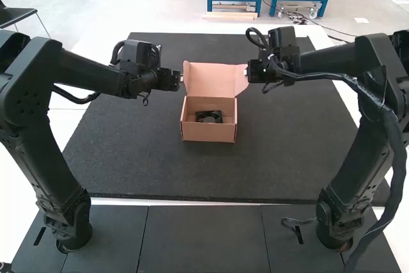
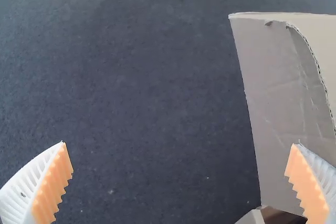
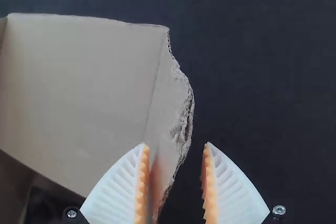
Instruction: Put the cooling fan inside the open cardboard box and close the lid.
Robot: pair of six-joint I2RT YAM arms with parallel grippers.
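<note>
Cardboard box sits on the black mat, opening up, long axis running side to side btwn the two arms. Cooling fan is inside it, lying flat on the box floor w/ hub facing up. It's a square frame, so no clear long axis. The fan is lower than both sets of fingers and roughly midway btwn them.

Lid stands upright at the box's far edge, inner face toward the arms, w/ a small side flap on the end by the right arm.

Left gripper is level w/ the lid's end on its own side. Its fingers are spread wide and hold nothing. In the left wrist view the lid's edge lies btwn them, just beside one finger and well apart from the other.

Right gripper is at the lid's other end, fingers only partly apart. They straddle the flap's ragged edge. Cardboard lies against one pad w/ a gap to the other, so not clamped.
</note>
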